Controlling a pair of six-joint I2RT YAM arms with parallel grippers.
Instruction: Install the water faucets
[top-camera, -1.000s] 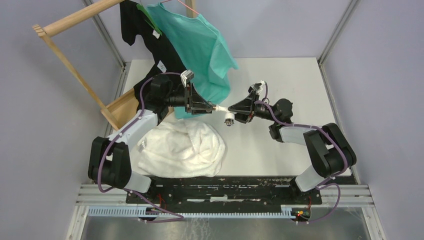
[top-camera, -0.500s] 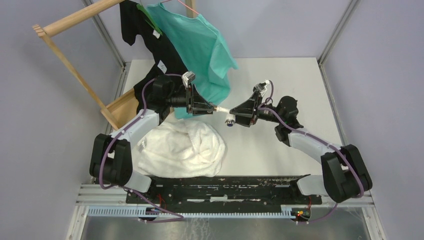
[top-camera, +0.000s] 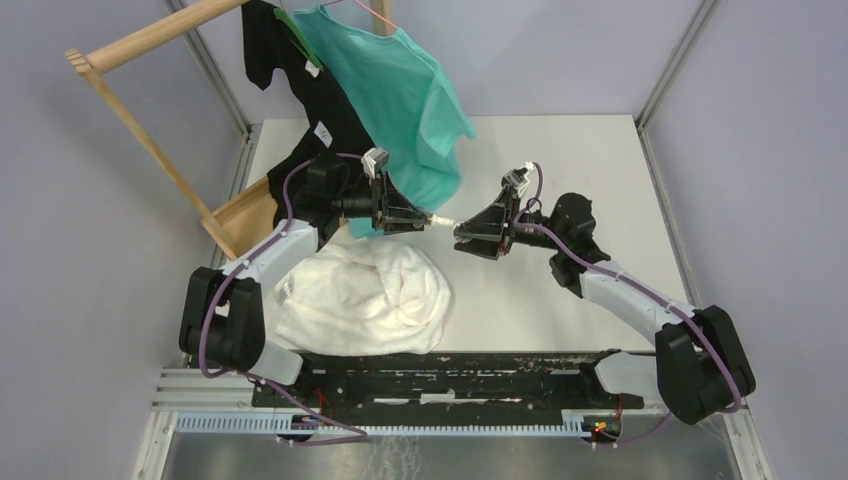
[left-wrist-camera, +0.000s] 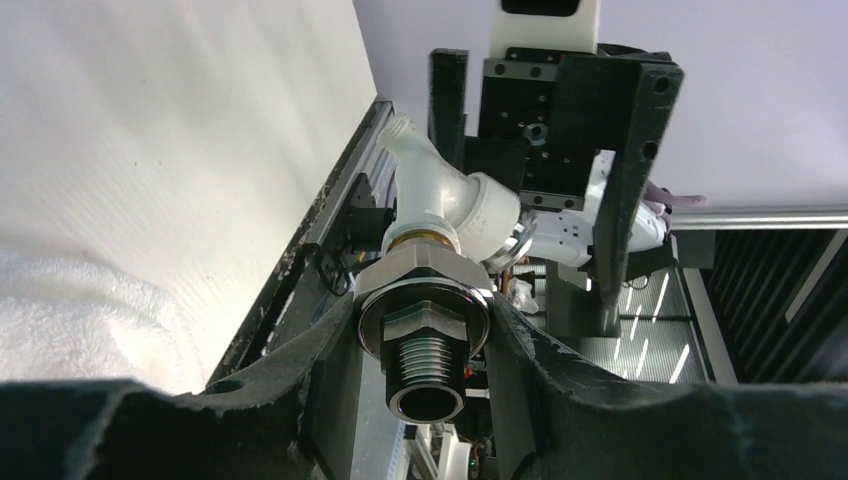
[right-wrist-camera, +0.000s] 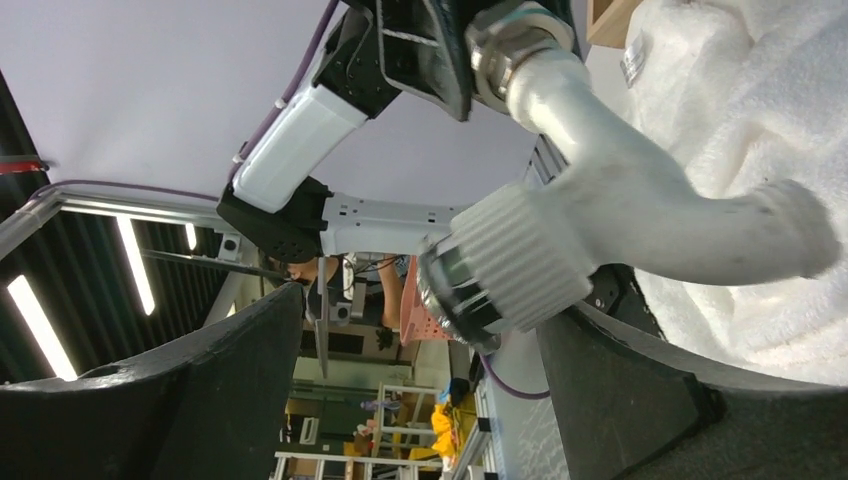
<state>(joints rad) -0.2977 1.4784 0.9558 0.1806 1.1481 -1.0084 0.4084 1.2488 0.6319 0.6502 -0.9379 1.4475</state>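
The silver fitting (left-wrist-camera: 425, 300) is pinched at its hex collar by the left claw (top-camera: 418, 214), clenched tight on it. The thread end points back toward that wrist, and the white spout (left-wrist-camera: 435, 190) sticks out the other way. The whole thing is up in the air over the middle of the surface (top-camera: 570, 160), not resting on anything.

The right claw (top-camera: 460, 233) is right at the spout with its fingers (right-wrist-camera: 215, 390) spread wide on either side of the ribbed knob. There's clear daylight on one side, so it's released, not gripping.

Room's tight on the left. The white towel (top-camera: 360, 295) is heaped just on the near side, and the teal shirt (top-camera: 400, 100) hangs right behind the left claw. The wooden rack (top-camera: 150, 150) is by the far-left edge. The right and far-right of the surface is bare out to its edges.
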